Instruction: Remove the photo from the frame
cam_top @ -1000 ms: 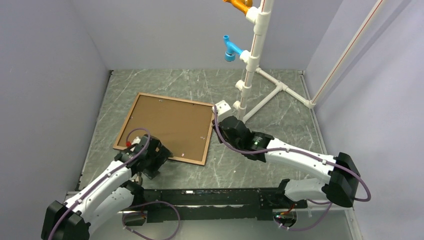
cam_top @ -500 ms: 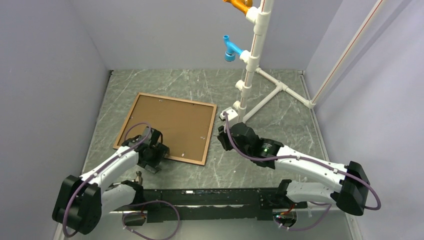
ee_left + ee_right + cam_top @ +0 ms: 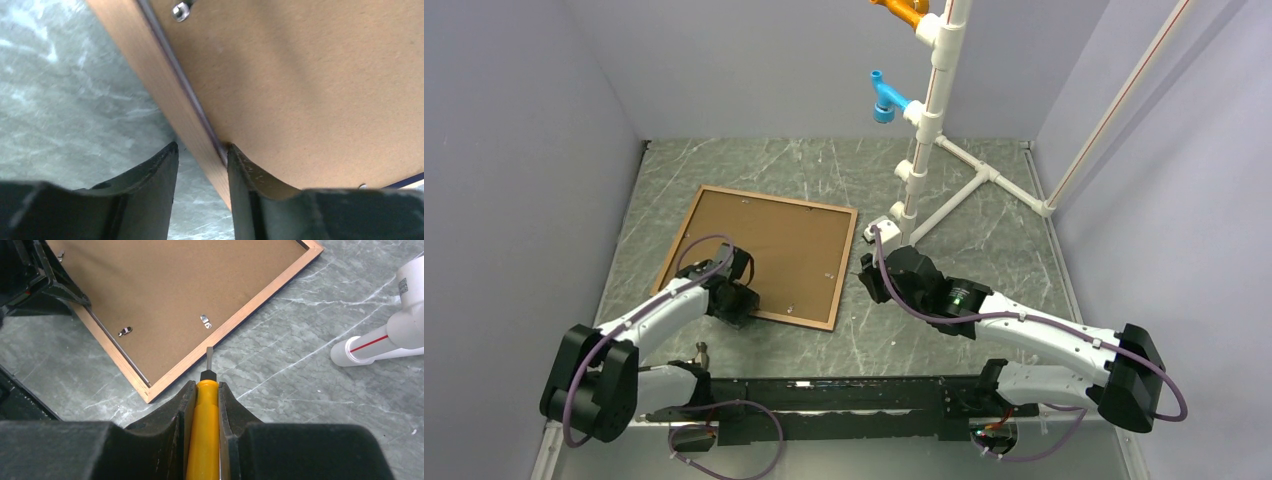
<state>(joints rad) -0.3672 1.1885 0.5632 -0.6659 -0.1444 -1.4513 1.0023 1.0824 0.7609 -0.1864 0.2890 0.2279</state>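
left fingers: the left gripper [image 3: 200, 147] has its two black fingers [image 3: 155, 170] straddling the near rail of the frame [image 3: 157, 75]. One is on the table side. The other is on the brown board side, with its tip right at the groove where rail meets board.
left grip: jaws are partway in with the rail between them. Honestly can't tell if they're actually pinching it or just sitting on either side.
right fingers: the right gripper [image 3: 206, 385] is clamped tight on a yellow-handled screwdriver [image 3: 202, 440], a finger [image 3: 180, 415] pressed to each side of the handle.
screwdriver tip: the flat blade points out ahead over the frame's right-hand rail, near a corner. Can't tell if it's touching or just above.
clips: small metal turn clips sit on the board, one [image 3: 205, 320] just past the blade tip and another [image 3: 125, 331] further left.
frame: lies flat and face down on the table [image 3: 1004, 250], brown back up, left of centre and turned a bit askew.
photo: in the frame, and only its brown backing [image 3: 764, 245] shows. The print side is down, so it can't be seen.
arms: the left gripper sits at the frame's near edge and the right gripper just off its right edge.
background: a white pipe stand [image 3: 929, 110] stands at the back right of the table, with a blue fitting [image 3: 884, 100] and an orange one [image 3: 904, 10] on it.
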